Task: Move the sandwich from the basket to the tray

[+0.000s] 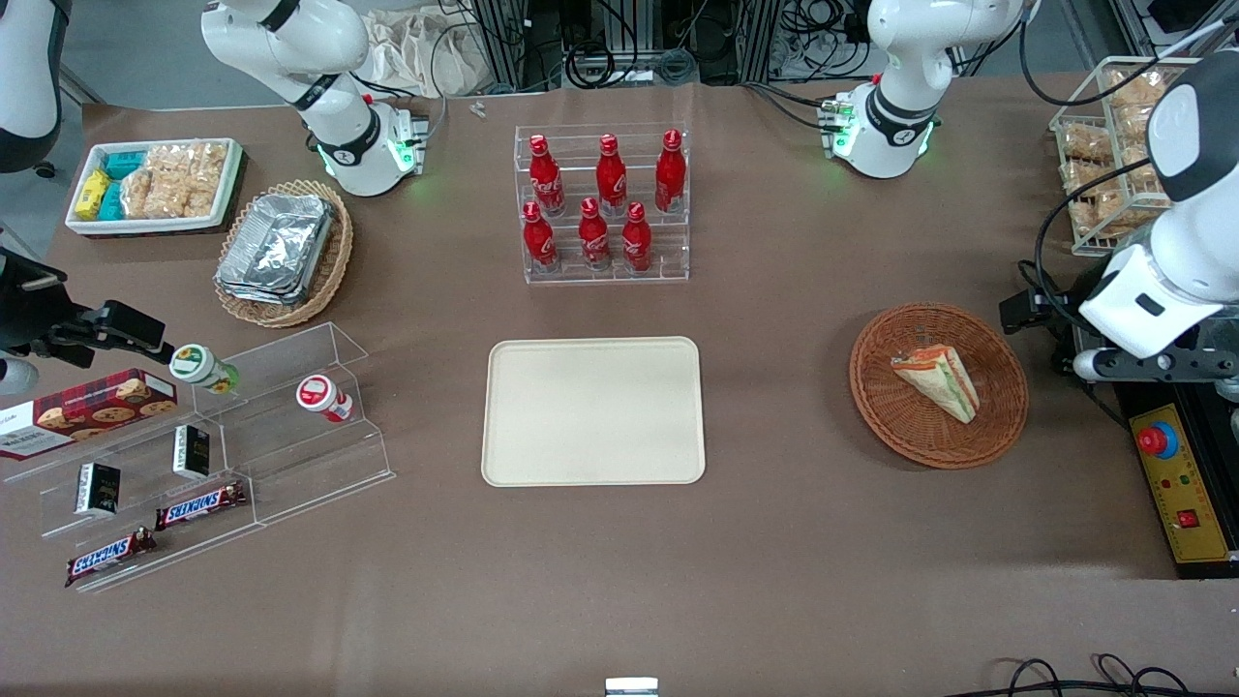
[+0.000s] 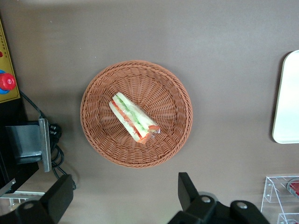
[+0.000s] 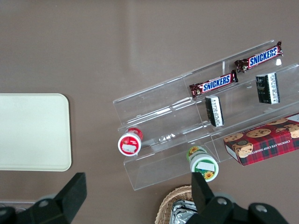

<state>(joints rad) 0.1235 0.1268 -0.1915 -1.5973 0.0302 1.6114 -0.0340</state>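
The sandwich (image 1: 937, 382) (image 2: 134, 117), a pale wedge with orange-red and green layers, lies in the middle of the round reddish-brown basket (image 1: 876, 387) (image 2: 173, 98). The cream tray (image 1: 593, 411) (image 2: 287, 98) lies flat at the table's middle, toward the parked arm's end from the basket, with nothing on it. My gripper (image 2: 124, 198) hangs high above the table beside the basket, toward the working arm's end. It is open, its two black fingers (image 2: 187, 189) spread wide with only bare table between them. It touches neither basket nor sandwich.
A clear rack of red bottles (image 1: 605, 203) stands farther from the front camera than the tray. A yellow control box with a red button (image 1: 1176, 484) and a wire rack of snack bags (image 1: 1113, 145) are near the working arm. Acrylic snack shelves (image 1: 194, 455) sit at the parked arm's end.
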